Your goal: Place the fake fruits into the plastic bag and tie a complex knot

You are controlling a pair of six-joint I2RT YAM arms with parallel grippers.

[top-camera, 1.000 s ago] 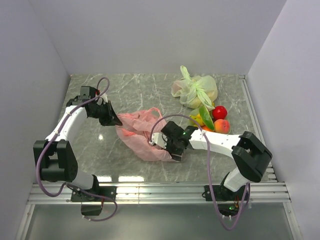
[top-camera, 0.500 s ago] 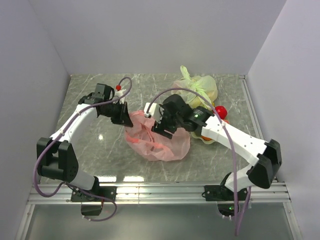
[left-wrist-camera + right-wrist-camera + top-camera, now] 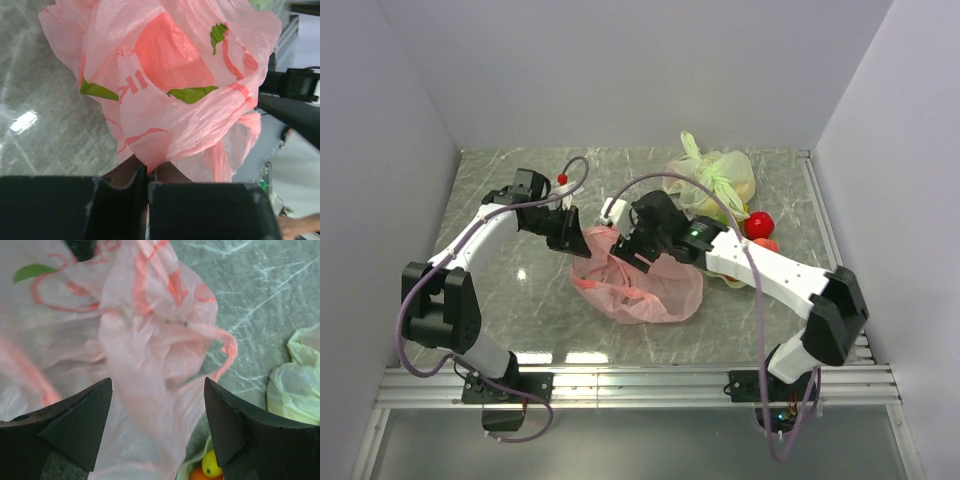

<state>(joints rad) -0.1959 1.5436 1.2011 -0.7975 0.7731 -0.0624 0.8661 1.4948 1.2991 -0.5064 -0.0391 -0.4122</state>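
Mid-table, my left gripper (image 3: pixel 147 176) pinches tight on the rim of the plastic bag (image 3: pixel 645 288). My right gripper (image 3: pixel 157 407) hangs over the crumpled film, jaws wide and closed on nothing. The one pink bag stretches from the left gripper toward the table's right edge. The fake fruits (image 3: pixel 761 224) sit beyond it by that edge, nearer my right arm. I count a red and a peach-coloured one clearly; the arm hides others. One knotted pale green bag (image 3: pixel 712 178) lies toward the far edge.

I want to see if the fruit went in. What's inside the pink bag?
No fruit shapes show through the pink bag, only its printed pattern. Crumpled folds hide the rest. Fruits lie outside it.
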